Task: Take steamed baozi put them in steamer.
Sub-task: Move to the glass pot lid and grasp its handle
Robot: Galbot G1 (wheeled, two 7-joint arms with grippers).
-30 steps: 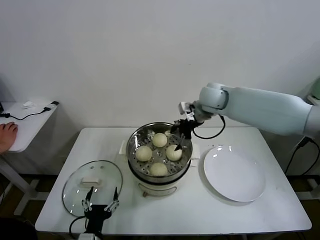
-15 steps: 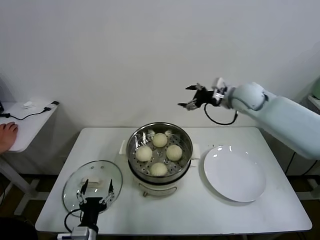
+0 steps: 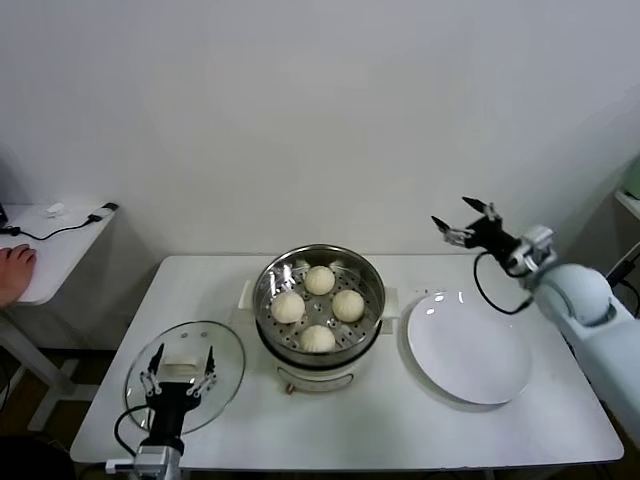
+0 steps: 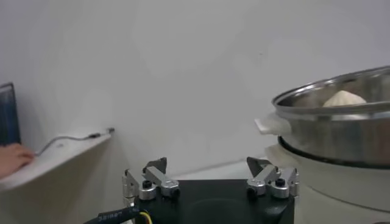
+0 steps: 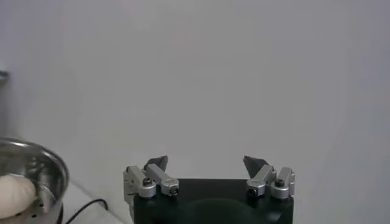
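Steel steamer now holds all four baozi; right end effector has withdrawn, fingers apart (empty), so loading looks finished.

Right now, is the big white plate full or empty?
Empty. The white plate beside the steamer shows only bare surface, and all four baozi sit inside the steamer on its perforated tray.

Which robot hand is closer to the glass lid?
The left. The left gripper hovers open right over the glass lid at the table's front left corner. The right gripper is far off, raised open above the back edge of the white plate, past the steamer.
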